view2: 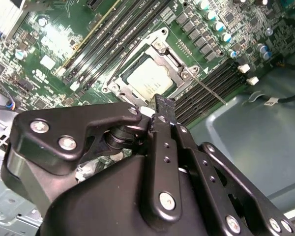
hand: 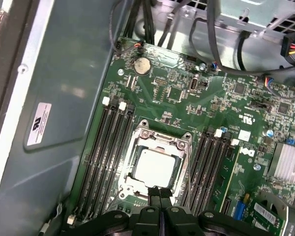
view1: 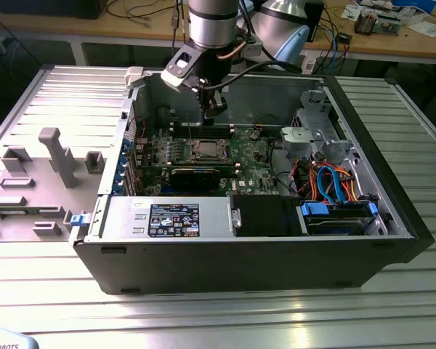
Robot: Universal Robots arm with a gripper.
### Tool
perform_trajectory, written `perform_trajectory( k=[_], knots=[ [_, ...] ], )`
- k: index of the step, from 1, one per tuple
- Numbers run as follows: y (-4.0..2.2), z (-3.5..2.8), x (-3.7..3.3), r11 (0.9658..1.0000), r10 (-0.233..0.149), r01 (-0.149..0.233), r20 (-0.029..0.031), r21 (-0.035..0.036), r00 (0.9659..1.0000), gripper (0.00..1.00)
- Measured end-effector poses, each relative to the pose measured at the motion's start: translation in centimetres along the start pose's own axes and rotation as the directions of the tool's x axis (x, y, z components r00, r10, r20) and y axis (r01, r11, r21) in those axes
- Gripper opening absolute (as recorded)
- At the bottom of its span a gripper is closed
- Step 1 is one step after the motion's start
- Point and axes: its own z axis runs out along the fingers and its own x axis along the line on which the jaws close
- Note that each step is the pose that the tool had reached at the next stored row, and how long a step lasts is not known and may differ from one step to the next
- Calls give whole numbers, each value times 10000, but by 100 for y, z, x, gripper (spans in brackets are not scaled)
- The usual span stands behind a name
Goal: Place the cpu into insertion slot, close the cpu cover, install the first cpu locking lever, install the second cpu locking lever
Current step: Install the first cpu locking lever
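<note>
The cpu point(hand: 155, 167) lies in the insertion slot point(hand: 137, 189) on the green board, its silver top showing through the window of the cpu cover point(hand: 160, 136), which lies flat around it. In the second wrist view the cpu point(view2: 150, 78) sits just beyond my black fingertips, and a thin metal locking lever point(view2: 209, 91) juts out from the cover's corner, unlatched. My gripper point(hand: 160, 192) hovers above the near edge of the socket, fingers pressed together with nothing between them. In the exterior view the gripper point(view1: 214, 109) hangs inside the open case, above and slightly behind the socket point(view1: 203, 150).
Black memory slots point(hand: 108, 157) flank the socket on both sides. A long black graphics card point(view1: 196, 174) lies in front of it, with a metal drive cage point(view1: 309, 134) and orange and blue cables point(view1: 334, 182) at the exterior view's right. The case wall point(hand: 64, 98) stands close by.
</note>
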Motion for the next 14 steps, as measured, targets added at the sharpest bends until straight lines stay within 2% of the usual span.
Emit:
perform_trajectory(
  k=[14],
  knots=[
    [0,0,0,10000,-80,80,0,1,10000,11]
  ],
)
